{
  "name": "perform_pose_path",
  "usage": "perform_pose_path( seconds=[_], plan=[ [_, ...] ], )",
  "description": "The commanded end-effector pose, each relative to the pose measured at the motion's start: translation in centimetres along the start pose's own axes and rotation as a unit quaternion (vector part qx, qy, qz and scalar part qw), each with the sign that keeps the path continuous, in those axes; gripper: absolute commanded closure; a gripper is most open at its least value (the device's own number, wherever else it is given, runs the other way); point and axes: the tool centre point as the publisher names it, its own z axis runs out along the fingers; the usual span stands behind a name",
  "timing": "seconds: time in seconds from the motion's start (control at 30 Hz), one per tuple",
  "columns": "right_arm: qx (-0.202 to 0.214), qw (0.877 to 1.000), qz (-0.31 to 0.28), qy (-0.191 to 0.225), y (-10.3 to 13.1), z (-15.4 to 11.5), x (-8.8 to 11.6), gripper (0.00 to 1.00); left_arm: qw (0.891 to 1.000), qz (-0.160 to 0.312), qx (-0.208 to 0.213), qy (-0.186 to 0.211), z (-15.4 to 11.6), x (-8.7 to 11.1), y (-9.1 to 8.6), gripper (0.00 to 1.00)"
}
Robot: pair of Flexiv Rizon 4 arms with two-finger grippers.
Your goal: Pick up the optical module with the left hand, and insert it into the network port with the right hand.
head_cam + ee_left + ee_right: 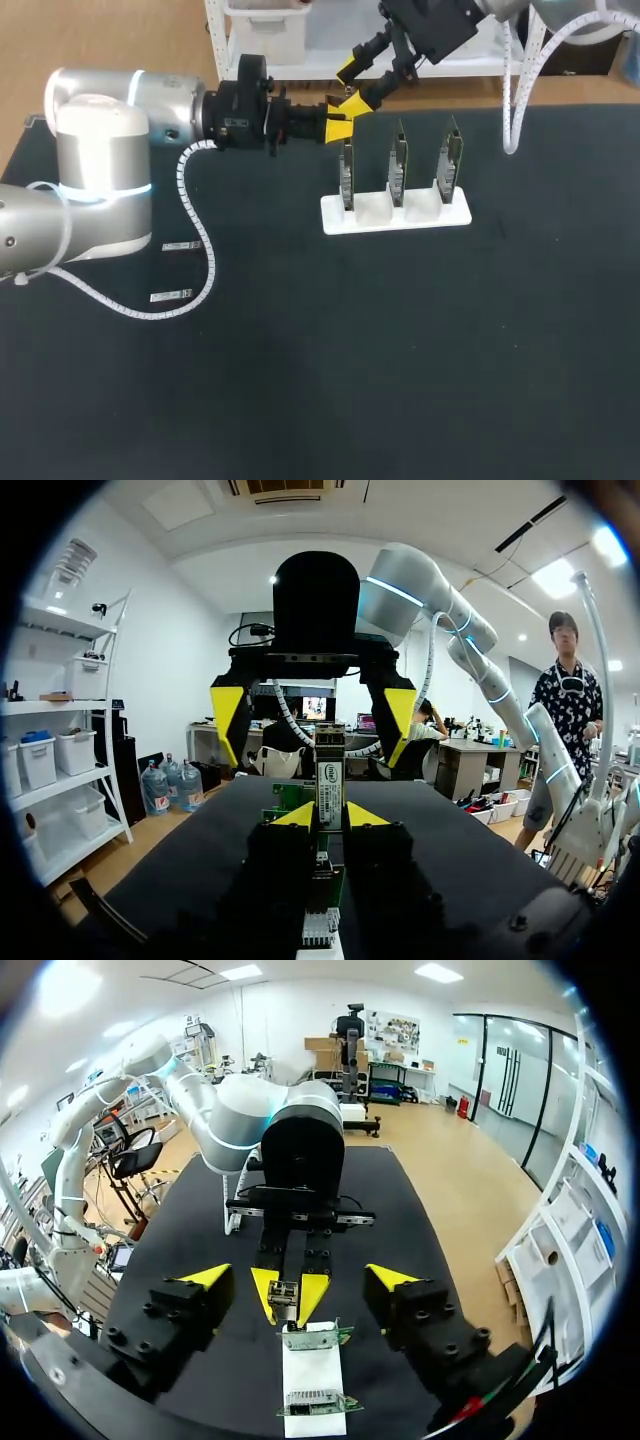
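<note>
three cards stand in the white rack; just behind its left end my left gripper pinches the optical module. beyond, my right gripper faces it, jaws spread: i'd centre them squarely before closing, then release left.

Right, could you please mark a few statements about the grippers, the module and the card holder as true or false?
1. The left gripper is shut on the optical module. True.
2. The right gripper grips the module too. False: its fingers stand open, apart from it.
3. The white holder carries three upright cards. True.
4. The module sits in a card's port. False: it is in the left gripper, not in a port.
5. Two spare modules lie on the table. True.
</note>
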Motion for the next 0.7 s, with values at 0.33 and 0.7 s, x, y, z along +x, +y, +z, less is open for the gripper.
perform_pose_path(
  seconds=[0.33, 0.7],
  plan=[
    [0.001, 1.0, 0.002, -0.002, 0.6, 0.0, 0.2, 1.0, 1.0, 0.0, 0.003, 0.001, 0.0, 0.0, 0.3, 1.0],
    [0.003, 1.0, 0.006, -0.005, 1.2, -0.3, 0.4, 1.0, 1.0, 0.0, 0.003, 0.001, 0.0, 0.0, 0.3, 0.0]
  ],
)
